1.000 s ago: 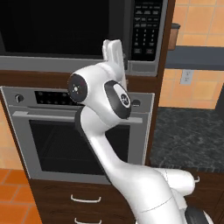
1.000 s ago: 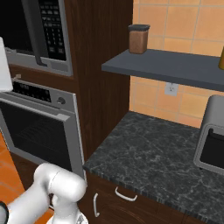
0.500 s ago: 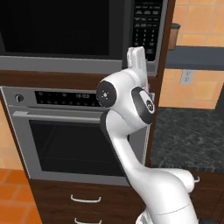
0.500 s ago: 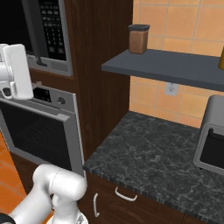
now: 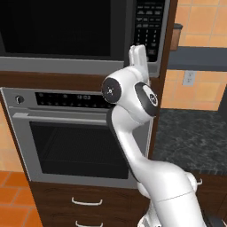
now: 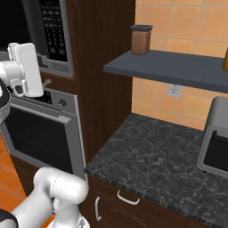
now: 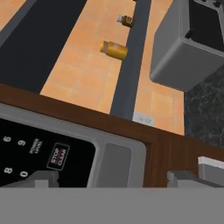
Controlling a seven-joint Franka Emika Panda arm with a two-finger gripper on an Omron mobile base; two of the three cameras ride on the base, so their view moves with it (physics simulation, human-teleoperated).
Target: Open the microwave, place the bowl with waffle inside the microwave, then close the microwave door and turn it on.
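brown jar (image 6: pixel 141 39) sits on shelf (image 6: pixel 178 67); claw (image 7: pixel 114 179) spread open by microwave (image 5: pixel 80 35) keypad (image 7: pixel 39 151).

Microwave keypad (image 7: pixel 43 153), hand view: white digits 6, 9, 8 and 0; a key lettered "POWER LEVEL"; a grey-bordered key lettered "STOP CLEAR".
Same keypad in both base views: rows of keys, lettering too small to read.
Oven control panel (image 5: pixel 84 98), left base view: display characters illegible.
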